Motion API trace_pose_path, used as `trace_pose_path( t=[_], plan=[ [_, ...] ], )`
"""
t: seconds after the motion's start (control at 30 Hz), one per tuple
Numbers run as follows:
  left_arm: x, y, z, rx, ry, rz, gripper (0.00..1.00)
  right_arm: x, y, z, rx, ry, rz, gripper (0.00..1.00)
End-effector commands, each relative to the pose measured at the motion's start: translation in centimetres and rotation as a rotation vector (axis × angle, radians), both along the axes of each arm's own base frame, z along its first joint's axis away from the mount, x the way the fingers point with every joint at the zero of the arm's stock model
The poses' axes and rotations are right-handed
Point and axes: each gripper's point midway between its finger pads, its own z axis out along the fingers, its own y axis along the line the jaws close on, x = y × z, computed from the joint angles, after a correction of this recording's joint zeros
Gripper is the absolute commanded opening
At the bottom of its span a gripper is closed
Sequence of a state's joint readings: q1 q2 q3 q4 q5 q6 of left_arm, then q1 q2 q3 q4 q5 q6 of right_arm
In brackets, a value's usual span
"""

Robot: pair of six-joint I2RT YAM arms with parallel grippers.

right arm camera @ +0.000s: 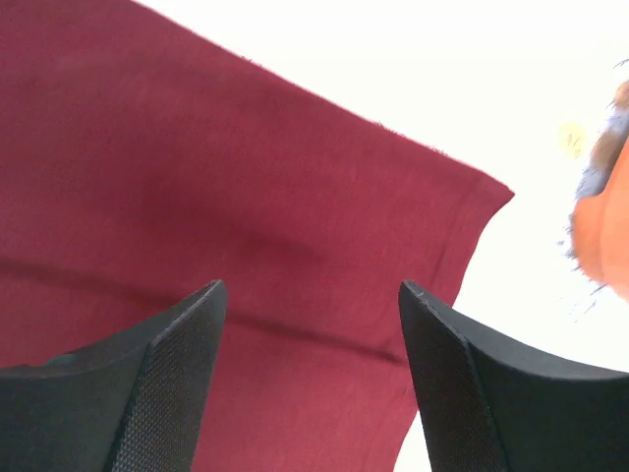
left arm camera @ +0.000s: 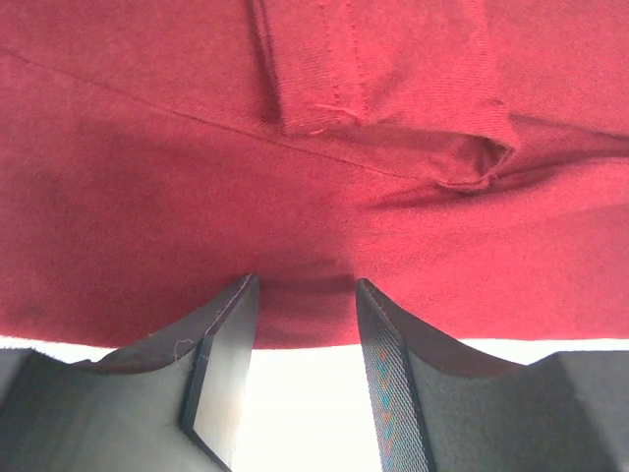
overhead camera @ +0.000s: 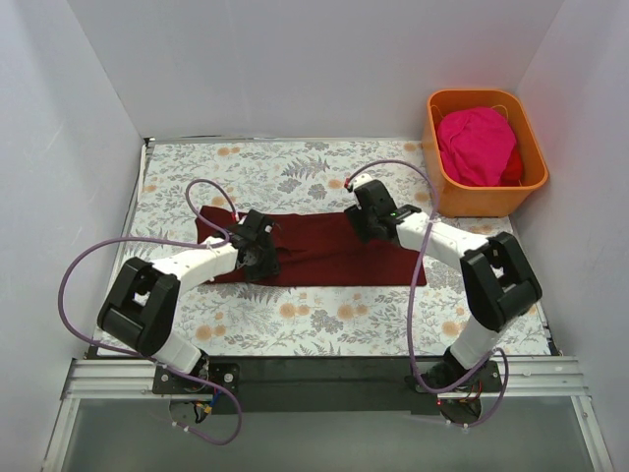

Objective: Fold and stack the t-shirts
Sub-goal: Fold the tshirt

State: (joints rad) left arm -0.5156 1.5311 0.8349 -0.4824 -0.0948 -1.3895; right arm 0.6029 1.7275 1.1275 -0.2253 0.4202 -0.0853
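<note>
The dark maroon t-shirt lies flat on the floral table as a long folded strip running left to right. My left gripper is low over its left part. In the left wrist view the left gripper is open, its tips at the shirt's edge, nothing between them. My right gripper hovers over the strip's far edge right of centre. In the right wrist view it is wide open above the shirt near a corner. The magenta-pink t-shirt lies bunched in the tub.
The orange plastic tub stands at the back right of the table; its edge shows in the right wrist view. White walls close in the left, back and right sides. The floral tablecloth shows in front of the shirt.
</note>
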Motion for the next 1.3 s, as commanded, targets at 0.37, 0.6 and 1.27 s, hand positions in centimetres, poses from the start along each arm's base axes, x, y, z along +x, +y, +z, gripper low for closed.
trace_pose_path(
  t=[0.37,0.6,1.27],
  plan=[
    [9.0,6.1,7.5,-0.054,-0.168,0.233,0.59,-8.4,9.6,4.1,0.56,0.15,0.347,0.6],
    [13.5,6.8,6.6,-0.178,-0.133,0.243,0.59,-8.3,16.7,5.3,0.661,0.18,0.451,0.56],
    [15.0,6.5,2.2,-0.222,-0.036,0.285,0.38,-9.8,22.6,0.7,0.601,0.198,0.542,0.5]
  ],
)
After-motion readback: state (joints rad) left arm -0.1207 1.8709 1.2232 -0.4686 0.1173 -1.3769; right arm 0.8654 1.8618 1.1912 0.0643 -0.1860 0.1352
